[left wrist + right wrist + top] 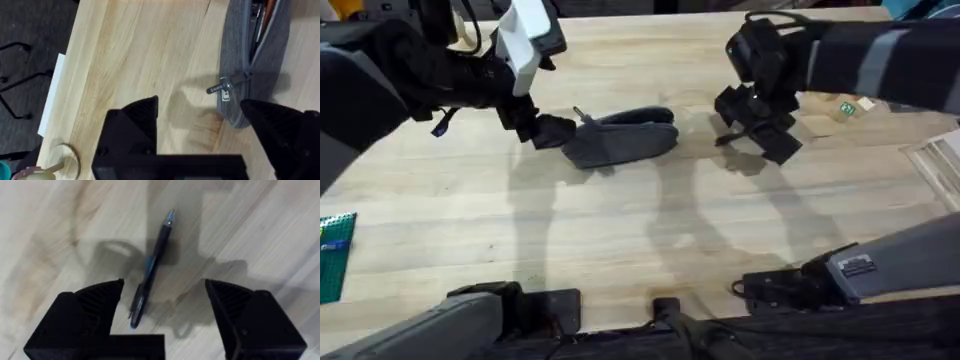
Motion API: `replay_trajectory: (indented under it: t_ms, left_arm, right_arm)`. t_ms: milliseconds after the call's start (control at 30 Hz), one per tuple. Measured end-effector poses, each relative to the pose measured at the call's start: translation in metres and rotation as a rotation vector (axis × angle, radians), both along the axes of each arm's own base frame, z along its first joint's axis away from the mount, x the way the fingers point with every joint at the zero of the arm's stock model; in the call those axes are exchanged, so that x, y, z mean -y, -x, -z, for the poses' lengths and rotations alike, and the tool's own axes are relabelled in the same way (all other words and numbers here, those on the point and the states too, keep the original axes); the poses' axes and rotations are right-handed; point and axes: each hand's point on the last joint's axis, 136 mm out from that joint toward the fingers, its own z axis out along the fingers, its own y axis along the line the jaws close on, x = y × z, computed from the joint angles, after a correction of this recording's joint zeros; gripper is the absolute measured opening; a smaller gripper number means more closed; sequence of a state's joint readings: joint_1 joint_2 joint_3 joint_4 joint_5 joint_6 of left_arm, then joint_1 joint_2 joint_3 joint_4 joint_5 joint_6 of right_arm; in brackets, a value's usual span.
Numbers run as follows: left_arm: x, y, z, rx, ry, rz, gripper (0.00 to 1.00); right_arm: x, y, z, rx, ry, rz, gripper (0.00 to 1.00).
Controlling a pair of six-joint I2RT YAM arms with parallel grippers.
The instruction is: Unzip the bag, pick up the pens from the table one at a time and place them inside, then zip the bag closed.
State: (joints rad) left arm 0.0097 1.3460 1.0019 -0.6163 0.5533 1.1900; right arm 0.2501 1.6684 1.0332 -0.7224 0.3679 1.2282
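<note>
The grey bag (620,138) lies on the table (620,230) left of centre. In the left wrist view the bag (240,55) has its zipper partly undone, with pens (258,20) showing in the slit and the pull tab (221,89) near its rounded end. My left gripper (548,130) (200,112) is open at the bag's left end, one finger (272,120) beside the end and nothing between them. My right gripper (760,128) (165,297) hangs open just above a black pen with blue trim (152,265) that lies on the wood.
A green flat item (335,255) lies at the table's left edge. Small light objects (848,108) and a clear tray (940,165) sit at the right. The table's edge (75,60) with a white strip (50,95) runs close to my left gripper.
</note>
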Motion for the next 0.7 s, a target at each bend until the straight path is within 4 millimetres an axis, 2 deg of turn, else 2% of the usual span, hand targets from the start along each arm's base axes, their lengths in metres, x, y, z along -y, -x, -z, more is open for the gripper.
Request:
replay_trajectory:
  t_ms: [167,267,400,433,467,500,567,700]
  left_arm:
    - [0.0000,0.0001,0.0000,0.000,0.000,0.000,0.993]
    - [0.0000,0.0000,0.0000,0.000,0.000,0.000,0.993]
    - [0.0000,0.0000,0.0000,0.000,0.000,0.000,0.992]
    - [0.0000,0.0001,0.0000,0.000,0.000,0.000,0.992]
    - [0.0000,0.0001,0.0000,0.000,0.000,0.000,0.993]
    - [0.0000,0.0001,0.0000,0.000,0.000,0.000,0.995]
    - [0.0000,0.0001,0.0001,-0.001,0.000,0.000,0.993]
    - [0.0000,0.0001,0.0001,-0.001,0.000,0.000,0.993]
  right_arm:
    - [-0.0031,-0.0030,0.0067,-0.020,-0.010,0.004,0.984]
    - [-0.0047,-0.0050,0.0065,-0.018,-0.017,0.004,0.885]
    - [-0.0050,-0.0055,0.0065,-0.018,-0.018,0.004,0.603]
    - [-0.0050,-0.0054,0.0065,-0.019,-0.018,0.002,0.486]
    - [-0.0037,-0.0029,0.0065,-0.029,-0.011,0.004,0.162]
    - [-0.0028,-0.0020,0.0063,-0.031,-0.007,0.009,0.075]
    - [-0.0017,-0.0023,0.0058,-0.029,-0.005,0.014,0.042]
    - [-0.0015,-0.0023,0.0057,-0.027,-0.006,0.022,0.039]
